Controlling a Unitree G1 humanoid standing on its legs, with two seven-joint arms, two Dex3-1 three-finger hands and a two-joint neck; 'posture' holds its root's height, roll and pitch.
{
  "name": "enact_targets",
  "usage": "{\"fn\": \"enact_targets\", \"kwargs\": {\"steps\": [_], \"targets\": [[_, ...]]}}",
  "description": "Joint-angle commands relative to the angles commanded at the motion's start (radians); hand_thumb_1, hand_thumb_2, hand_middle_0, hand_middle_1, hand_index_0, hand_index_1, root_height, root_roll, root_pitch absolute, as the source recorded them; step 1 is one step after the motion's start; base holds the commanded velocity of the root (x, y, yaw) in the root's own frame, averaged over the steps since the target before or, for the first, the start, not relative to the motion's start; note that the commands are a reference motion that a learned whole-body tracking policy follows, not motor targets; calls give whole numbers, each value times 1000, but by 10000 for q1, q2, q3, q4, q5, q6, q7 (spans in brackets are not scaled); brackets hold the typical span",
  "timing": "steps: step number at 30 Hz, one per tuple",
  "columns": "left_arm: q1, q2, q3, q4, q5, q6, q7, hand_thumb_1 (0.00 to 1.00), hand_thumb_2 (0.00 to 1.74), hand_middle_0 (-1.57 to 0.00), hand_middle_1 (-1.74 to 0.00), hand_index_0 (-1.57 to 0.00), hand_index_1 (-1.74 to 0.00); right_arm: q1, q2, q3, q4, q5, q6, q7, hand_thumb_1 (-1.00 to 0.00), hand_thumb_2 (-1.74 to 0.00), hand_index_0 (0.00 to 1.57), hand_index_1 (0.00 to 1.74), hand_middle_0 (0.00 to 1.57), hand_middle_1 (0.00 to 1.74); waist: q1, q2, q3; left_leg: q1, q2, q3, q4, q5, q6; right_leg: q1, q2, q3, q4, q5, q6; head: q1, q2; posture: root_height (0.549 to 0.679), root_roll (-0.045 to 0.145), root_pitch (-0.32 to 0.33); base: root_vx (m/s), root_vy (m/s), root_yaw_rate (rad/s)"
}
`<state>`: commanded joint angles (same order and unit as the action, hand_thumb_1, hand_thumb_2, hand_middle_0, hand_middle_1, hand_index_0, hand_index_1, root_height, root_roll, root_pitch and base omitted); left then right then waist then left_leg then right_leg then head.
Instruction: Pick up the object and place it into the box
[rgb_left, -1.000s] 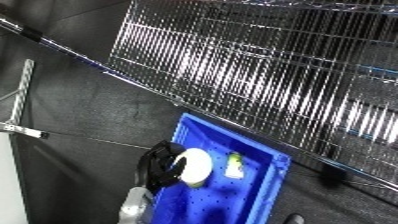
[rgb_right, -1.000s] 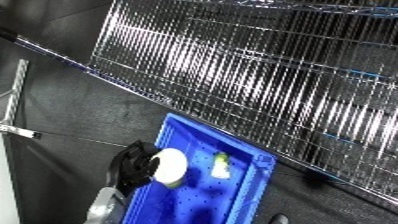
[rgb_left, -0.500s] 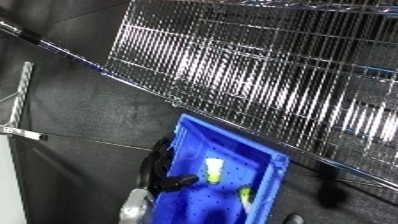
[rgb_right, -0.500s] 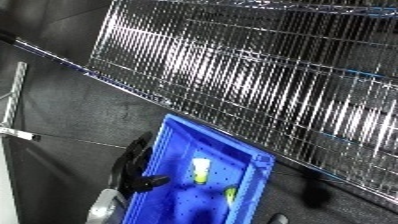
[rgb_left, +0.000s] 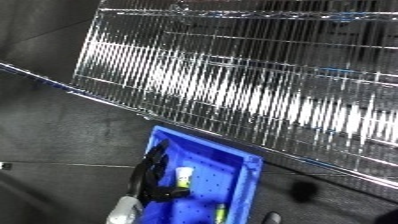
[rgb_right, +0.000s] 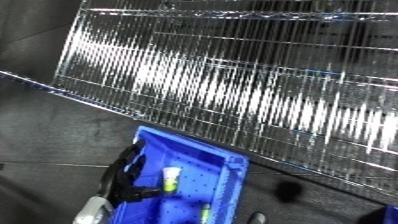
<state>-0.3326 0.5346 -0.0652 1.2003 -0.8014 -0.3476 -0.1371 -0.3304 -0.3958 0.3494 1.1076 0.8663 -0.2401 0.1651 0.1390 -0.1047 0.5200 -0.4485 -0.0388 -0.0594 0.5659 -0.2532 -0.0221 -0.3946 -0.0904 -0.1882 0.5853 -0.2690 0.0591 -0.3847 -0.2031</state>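
- Hovering over the near left wall of the blue bin (rgb_left: 251, 167), the left hand (rgb_left: 153, 170) has its fingers spread and holds nothing; the thumb points across the bin floor.
- Lying on that floor just beside the thumb is a small pale cup-like object (rgb_left: 183, 176) with a yellowish end (its exact kind is hard to tell), so the placing looks done.
- A second small yellow-green item (rgb_left: 219, 212) lies nearer the lower edge.
- Lifting straight up and back to the left would clear the wall without nudging the bin.
- Dark floor to the left gives open room; beyond the bin's far rim a wire rack (rgb_right: 240, 95) slants close, leaving little room that way.
- The right hand is not in sight.
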Motion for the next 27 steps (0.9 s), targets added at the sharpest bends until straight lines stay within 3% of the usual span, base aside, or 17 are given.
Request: {"fn": "enact_targets", "kwargs": {"steps": [5,9,13,16,22,27], "targets": [[41,-196,-274,-364,187,100,32,0,0,0,0,0,0,-384,-213,-83,-127,-110,230,-98,0,0,0,0,0,0,-115,203,0,-139,17,130,208,-44,7,-196,12,119,70,136,14,2222,414,652,21,83,-31,12,-115],[152,-362,-467,-677,211,247,86,0,0,0,0,0,0,-588,-426,-163,-386,-252,345,-254,0,0,0,0,0,0,-241,425,0,-157,35,215,172,21,11,-337,41,220,118,217,23,3868,748,651,22,86,-30,32,-114],[284,-588,-684,-961,136,326,241,0,0,0,0,0,0,-736,-684,-270,-637,-397,289,-324,0,0,0,0,0,0,-410,677,0,-136,59,294,43,129,11,-521,3,287,308,206,19,5134,1378,649,23,87,-23,69,-125],[414,-791,-848,-1251,50,402,566,0,0,0,0,0,0,-792,-933,-397,-1062,-456,194,-380,0,0,0,0,0,0,-546,836,0,-155,37,343,46,148,23,-673,-28,341,469,196,11,5771,1554,647,25,88,-17,82,-189],[826,-1079,-980,-1816,16,435,1090,0,0,0,0,0,0,-736,-1388,-566,-2302,-693,157,-297,0,0,0,0,0,0,-799,1004,0,-202,30,440,257,35,36,-857,-36,481,650,185,-27,6735,2009,645,30,85,1,60,-181],[1177,-1169,-979,-2250,-28,485,1385,0,0,0,0,0,0,-683,-1754,-565,-3619,-840,258,-161,0,0,0,0,0,0,-983,1044,0,-244,72,583,420,-61,42,-970,-13,560,777,145,-70,6946,1984,644,33,86,2,42,-145]]}}
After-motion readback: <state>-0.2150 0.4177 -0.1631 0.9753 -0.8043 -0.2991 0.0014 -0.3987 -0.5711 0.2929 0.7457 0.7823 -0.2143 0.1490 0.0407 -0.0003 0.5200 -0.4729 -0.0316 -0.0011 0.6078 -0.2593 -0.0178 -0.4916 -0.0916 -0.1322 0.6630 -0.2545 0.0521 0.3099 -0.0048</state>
